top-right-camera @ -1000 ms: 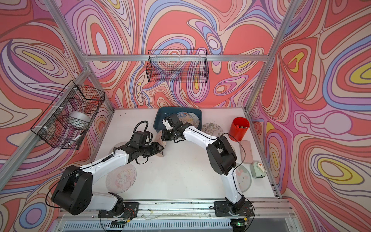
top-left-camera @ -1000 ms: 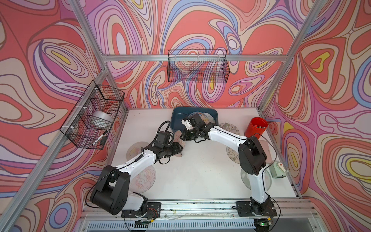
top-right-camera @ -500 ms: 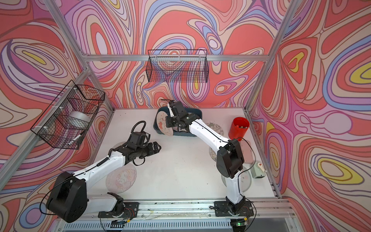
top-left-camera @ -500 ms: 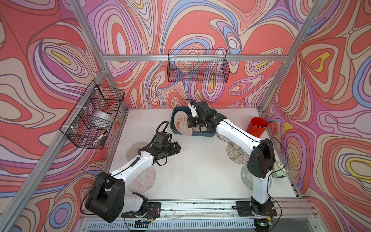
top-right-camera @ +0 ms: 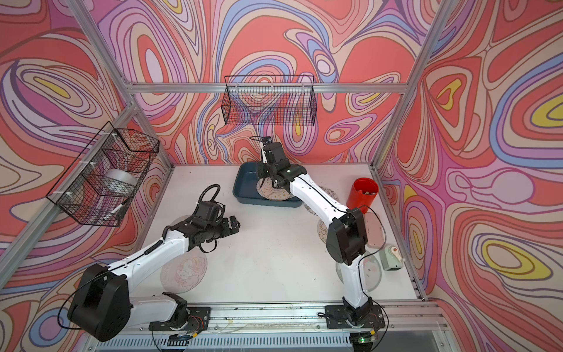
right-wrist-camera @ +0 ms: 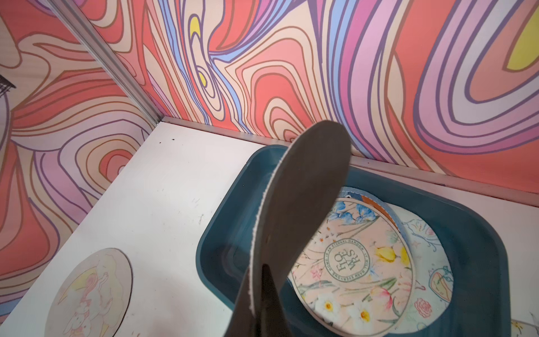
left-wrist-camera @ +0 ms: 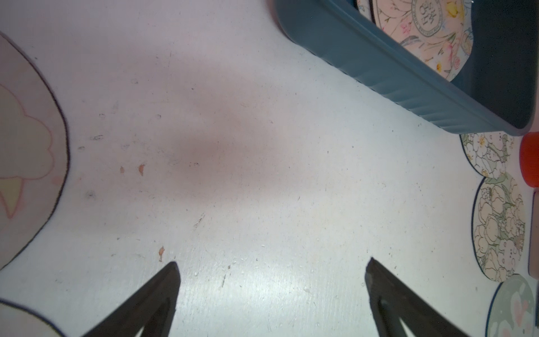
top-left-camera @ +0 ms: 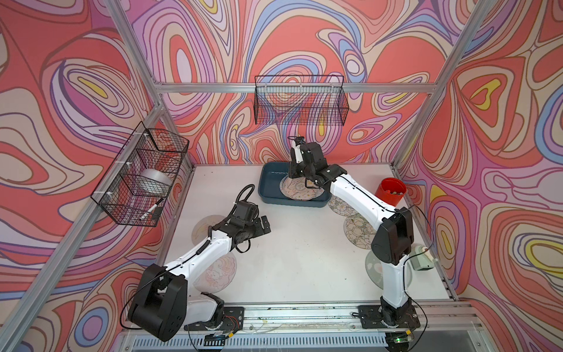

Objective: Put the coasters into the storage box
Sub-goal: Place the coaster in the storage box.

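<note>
The left gripper (left-wrist-camera: 272,264) hangs with its fingers spread wide over the white table (left-wrist-camera: 233,146). Farther off, beyond those fingertips, the right gripper (right-wrist-camera: 261,286) pinches a grey-backed coaster (right-wrist-camera: 303,204) tilted on its edge, just over the teal storage box (right-wrist-camera: 221,251); below its fingers a floral coaster (right-wrist-camera: 350,262) lies flat inside, overlapping a paler coaster (right-wrist-camera: 423,248)

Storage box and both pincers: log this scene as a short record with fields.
right pincer: shut on held coaster, which stands on edge above the storage box
left pincer: open, empty, over bare table
in box: floral coaster lying flat on top of others
outside box: several coasters flat on the table, e.g. outlined-flower coaster
</note>
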